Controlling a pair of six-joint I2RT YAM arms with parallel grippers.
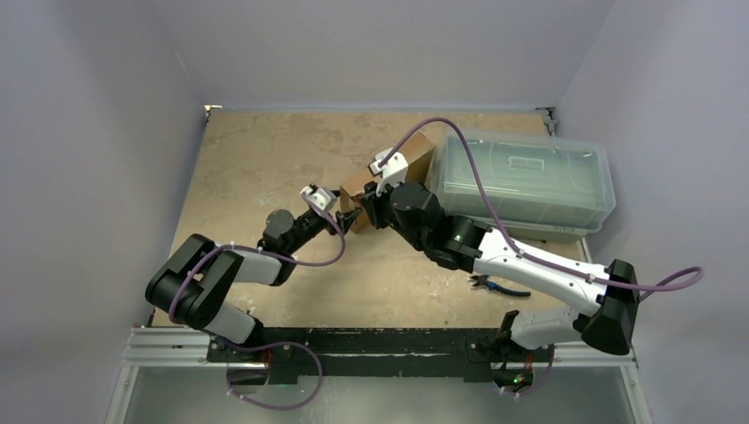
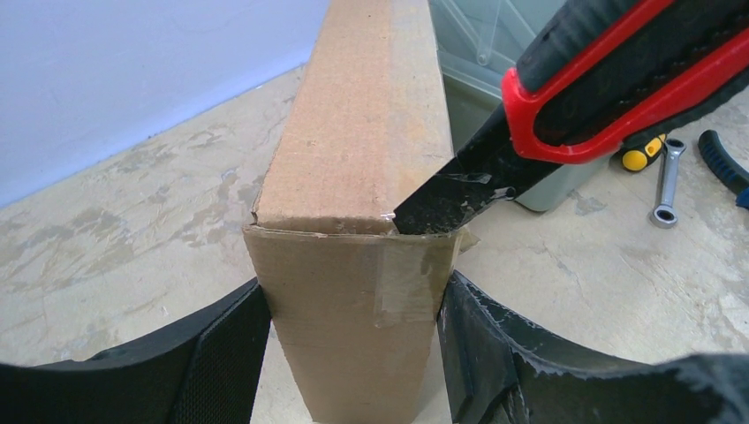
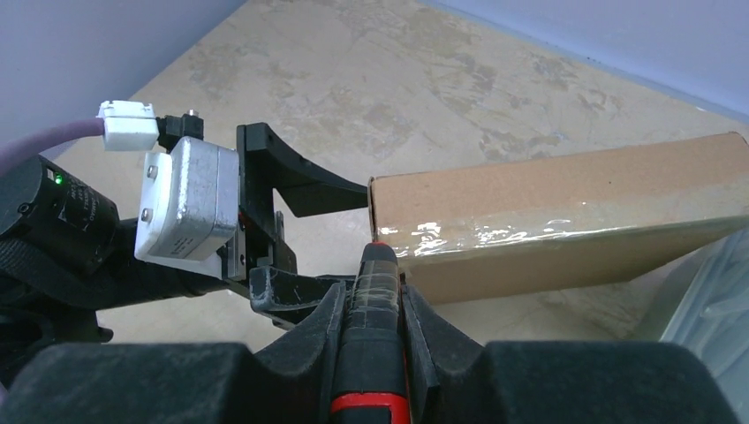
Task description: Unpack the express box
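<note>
The left hand [image 2: 353,344] is half spread and clamped on the express box [image 2: 371,132], one finger flat on each broad face at the near end. The box stands on a long narrow edge on the bench [image 2: 132,230] and runs straight away from this hand's palm.

It looks light. The cardboard is likely stiff along its folded edges but soft across the broad faces, so a hard squeeze there could dent it. Standing this narrow, it would tip or slide easily, and the present hold low on the end, across the thickness, seems the right place to brace it. The clear tape [image 2: 402,283] wraps the end panel between the fingers. It is glossy and probably slick, so a poor place to grip.

To the right, the right hand [image 3: 373,305] is closed narrow around the handle of a red-and-black knife [image 2: 618,79]. The blade [image 2: 450,199] reaches forward from its fingers, its tip touching the taped top corner of the box. Any push from the blade would go toward the left hand's palm.

Further right, beyond the box's far end, sits a clear plastic bin [image 1: 530,181], and a wrench [image 2: 667,181] lies on the bench.
</note>
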